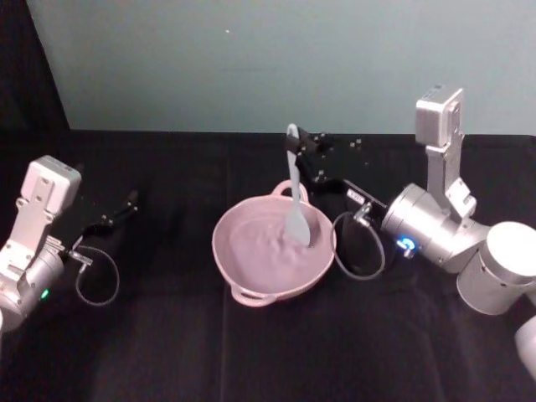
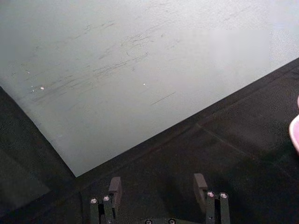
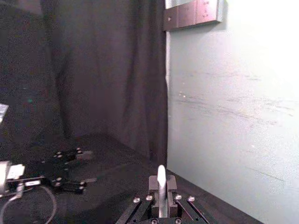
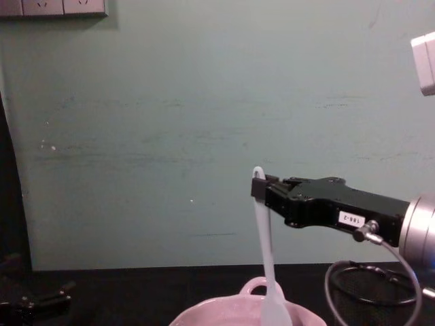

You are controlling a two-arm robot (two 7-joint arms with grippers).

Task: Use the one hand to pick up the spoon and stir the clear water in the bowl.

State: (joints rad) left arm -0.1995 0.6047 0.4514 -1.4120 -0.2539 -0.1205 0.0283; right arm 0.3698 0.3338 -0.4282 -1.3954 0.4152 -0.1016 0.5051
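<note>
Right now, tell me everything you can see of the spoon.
The spoon is long, slim and white, plastic by its look, with a wider translucent bowl end. It stands nearly upright, handle up. The right gripper holds it near the handle's top, jaws shut on it. Its bowl end reaches down inside the pink bowl, towards the far right side; whether it touches the bottom I cannot tell.

**Around the Work: Bench, Wall and Curtain**

We see a bench (image 1: 167,352) draped in black cloth, running back to a pale green wall (image 1: 251,59) marked with faint scuffs. A black curtain (image 3: 103,70) hangs in folds beside the wall, on the robot's left. High on the wall we make out grey wall plates (image 4: 54,7).
</note>
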